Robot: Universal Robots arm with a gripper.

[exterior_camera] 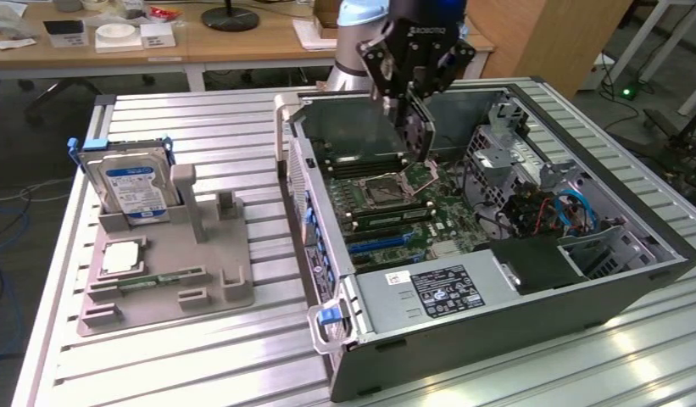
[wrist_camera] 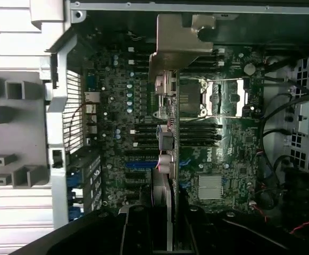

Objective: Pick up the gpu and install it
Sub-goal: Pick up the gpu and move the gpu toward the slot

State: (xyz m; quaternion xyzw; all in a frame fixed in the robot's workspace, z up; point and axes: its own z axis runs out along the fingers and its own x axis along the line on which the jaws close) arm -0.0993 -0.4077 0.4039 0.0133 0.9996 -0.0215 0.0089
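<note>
Over the open computer case (exterior_camera: pixel 461 339), the claw (exterior_camera: pixel 408 102) clamps the gpu (exterior_camera: pixel 421 140) hanging below.

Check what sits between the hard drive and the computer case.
In the exterior view: the grey holder's upright posts beside the hard drive, then a bare strip of table up to the computer case.

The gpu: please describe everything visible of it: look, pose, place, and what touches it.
The gpu is a flat card, gripped on edge by the end effector. It hangs inside the open computer case, above the motherboard near the processor socket, apparently not seated in a slot. Seen edge-on from the wrist, it has a bent silver metal bracket at the end away from the end effector.
</note>
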